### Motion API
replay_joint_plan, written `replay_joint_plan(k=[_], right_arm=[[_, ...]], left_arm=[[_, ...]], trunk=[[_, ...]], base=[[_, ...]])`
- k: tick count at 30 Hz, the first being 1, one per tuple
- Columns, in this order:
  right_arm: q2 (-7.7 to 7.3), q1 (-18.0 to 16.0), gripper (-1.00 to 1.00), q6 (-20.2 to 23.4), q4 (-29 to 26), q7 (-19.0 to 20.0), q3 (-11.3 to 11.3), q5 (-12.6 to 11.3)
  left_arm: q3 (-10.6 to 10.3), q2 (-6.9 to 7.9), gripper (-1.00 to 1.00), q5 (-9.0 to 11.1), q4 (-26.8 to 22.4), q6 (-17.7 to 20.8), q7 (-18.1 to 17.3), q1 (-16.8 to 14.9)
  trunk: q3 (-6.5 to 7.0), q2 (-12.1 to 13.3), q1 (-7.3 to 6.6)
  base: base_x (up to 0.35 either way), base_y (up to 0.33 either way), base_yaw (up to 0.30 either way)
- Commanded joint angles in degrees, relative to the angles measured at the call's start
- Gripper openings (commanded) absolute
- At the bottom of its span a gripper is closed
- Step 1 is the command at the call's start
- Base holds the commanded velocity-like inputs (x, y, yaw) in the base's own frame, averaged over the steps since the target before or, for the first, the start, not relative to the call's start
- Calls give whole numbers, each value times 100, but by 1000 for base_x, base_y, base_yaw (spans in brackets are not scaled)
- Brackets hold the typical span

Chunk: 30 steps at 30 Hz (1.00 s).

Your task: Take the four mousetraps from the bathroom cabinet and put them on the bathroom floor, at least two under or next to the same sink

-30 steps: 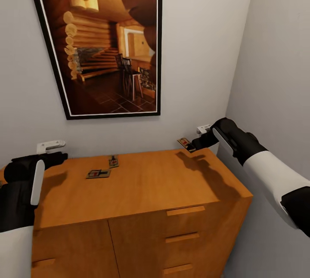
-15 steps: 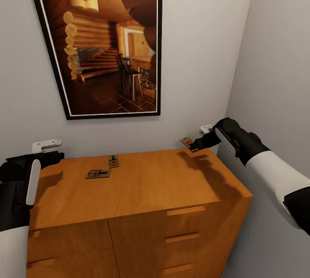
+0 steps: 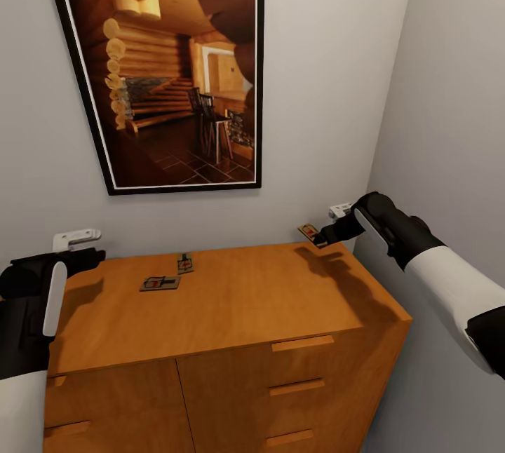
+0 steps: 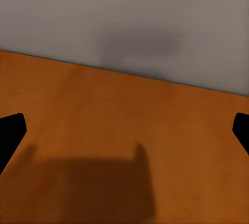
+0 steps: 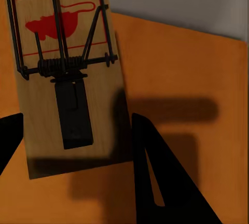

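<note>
Right gripper [image 3: 321, 237] clamped on one mousetrap [image 3: 308, 231], lifted just above the cabinet's [image 3: 224, 299] back right corner.

Right wrist view confirms it: dark fingers [image 5: 155, 182] pinch the near end of the board [image 5: 62, 68], wire and red mark facing the camera. Left gripper [image 3: 88, 246] hangs at the back left corner, jaws spread, holding nothing. Two more mousetraps lie on top, near the back edge left of centre: one [image 3: 160, 282] flat, one [image 3: 185, 264] just behind it. A fourth I cannot find. None on the floor, so I judge the task barely begun. Room is tight: side wall [image 3: 449, 123] close by the right arm, back wall with framed picture [image 3: 168, 67] straight ahead; pulling back looks like the freest way out.
</note>
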Motion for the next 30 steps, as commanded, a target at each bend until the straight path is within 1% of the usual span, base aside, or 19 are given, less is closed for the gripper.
replay_joint_plan(k=[1,6,9,10,14,17,30], right_arm=[[-11,-8,-100,19,-5,-1,29,-34],[-17,-8,-100,19,-5,11,33,-43],[-17,-8,-100,19,-7,16,27,-49],[-14,-8,-100,19,-6,18,18,-55],[-10,-8,-100,19,-6,20,5,-62],[0,-8,-100,19,-7,16,-2,-64],[71,-8,-100,19,-19,18,-4,-79]], left_arm=[[3,9,100,39,3,24,39,-4],[12,58,100,54,22,24,40,-2],[12,116,100,60,38,24,41,-2],[11,158,100,64,51,24,41,-2],[6,217,100,73,65,24,38,0],[2,232,100,75,70,24,34,0],[-6,202,100,72,78,24,32,7]], trunk=[[-7,-4,0],[-7,-4,0],[-7,-4,0],[-7,-4,0],[-1,-4,0],[9,-4,0],[18,-4,0]], base=[[0,0,0],[0,0,0],[0,0,0],[0,0,0],[0,0,0],[0,0,8],[0,0,2]])
